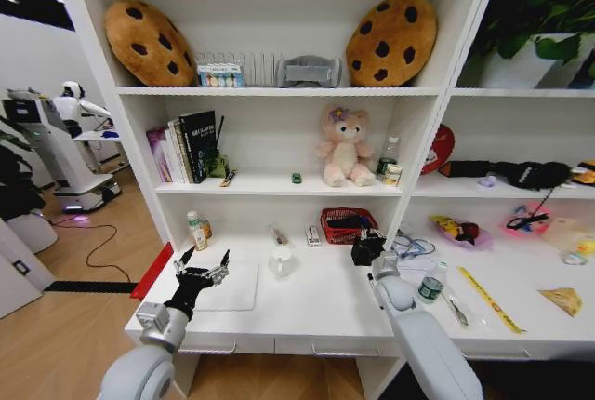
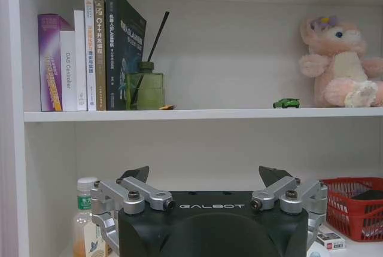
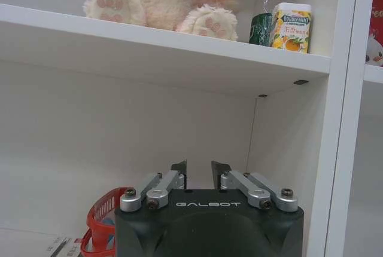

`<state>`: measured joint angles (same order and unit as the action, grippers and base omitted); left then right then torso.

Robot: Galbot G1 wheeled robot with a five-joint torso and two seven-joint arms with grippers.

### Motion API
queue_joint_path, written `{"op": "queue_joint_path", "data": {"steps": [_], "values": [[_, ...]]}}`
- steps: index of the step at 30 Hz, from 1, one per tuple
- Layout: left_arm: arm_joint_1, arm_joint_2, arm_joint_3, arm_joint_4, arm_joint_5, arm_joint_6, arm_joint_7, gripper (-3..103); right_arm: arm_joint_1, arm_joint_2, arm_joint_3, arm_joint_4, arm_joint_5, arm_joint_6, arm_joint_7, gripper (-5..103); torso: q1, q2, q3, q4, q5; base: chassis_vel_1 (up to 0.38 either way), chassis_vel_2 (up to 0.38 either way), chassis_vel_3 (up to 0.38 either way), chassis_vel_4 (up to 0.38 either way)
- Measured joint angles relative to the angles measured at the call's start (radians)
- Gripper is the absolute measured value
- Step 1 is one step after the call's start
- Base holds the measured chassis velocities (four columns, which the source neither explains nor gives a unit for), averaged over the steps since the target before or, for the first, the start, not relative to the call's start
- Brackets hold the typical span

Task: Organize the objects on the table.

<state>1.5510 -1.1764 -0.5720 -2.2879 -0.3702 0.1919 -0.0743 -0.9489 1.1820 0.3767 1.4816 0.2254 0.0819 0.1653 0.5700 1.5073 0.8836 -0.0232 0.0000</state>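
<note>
The white table (image 1: 321, 312) carries a slim white laptop (image 1: 231, 288) at its left, a clear cup (image 1: 282, 261) in the middle and a small green-capped bottle (image 1: 429, 286) further right. A tiny green toy car (image 1: 297, 178) (image 2: 286, 103) stands on the shelf above, beside a pink plush bear. My left gripper (image 1: 204, 259) (image 2: 206, 176) hovers wide open over the laptop's left edge, holding nothing. My right gripper (image 1: 365, 249) (image 3: 198, 170) hangs just right of the red basket (image 1: 346, 224), its fingers drawn close with a narrow gap and nothing between them.
A small bottle (image 1: 196, 231) (image 2: 87, 221) stands at the desk's back left. Books (image 2: 90, 54) and a green diffuser (image 2: 145, 86) fill the shelf above it. A yellow ruler (image 1: 490, 300), a chip and toys lie on the desk's right part.
</note>
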Motion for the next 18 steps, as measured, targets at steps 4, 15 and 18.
{"op": "queue_joint_path", "data": {"steps": [4, 15, 18], "values": [[0.000, 0.000, 0.000, 0.000, 0.000, 0.000, 0.000, 100, -0.005, -0.001, -0.002, 0.010, 0.000, -0.009, 0.013, 31, 0.000, 0.000, 0.000, 0.0001, 0.0000, 0.000, 0.000, 0.000, 0.000], [0.000, 0.000, 0.000, 0.000, 0.000, 0.000, 0.000, 100, -0.182, -0.073, -0.070, 0.347, 0.191, -0.267, 0.349, 74, 0.000, 0.000, 0.000, -0.0001, 0.0000, 0.000, 0.000, 0.000, 0.000], [0.000, 0.000, 0.000, 0.000, 0.000, 0.000, 0.000, 100, -0.242, -0.060, -0.092, 0.433, 0.266, -0.344, 0.475, 80, 0.000, 0.000, 0.000, -0.0002, 0.0002, 0.000, 0.000, 0.000, 0.000]]}}
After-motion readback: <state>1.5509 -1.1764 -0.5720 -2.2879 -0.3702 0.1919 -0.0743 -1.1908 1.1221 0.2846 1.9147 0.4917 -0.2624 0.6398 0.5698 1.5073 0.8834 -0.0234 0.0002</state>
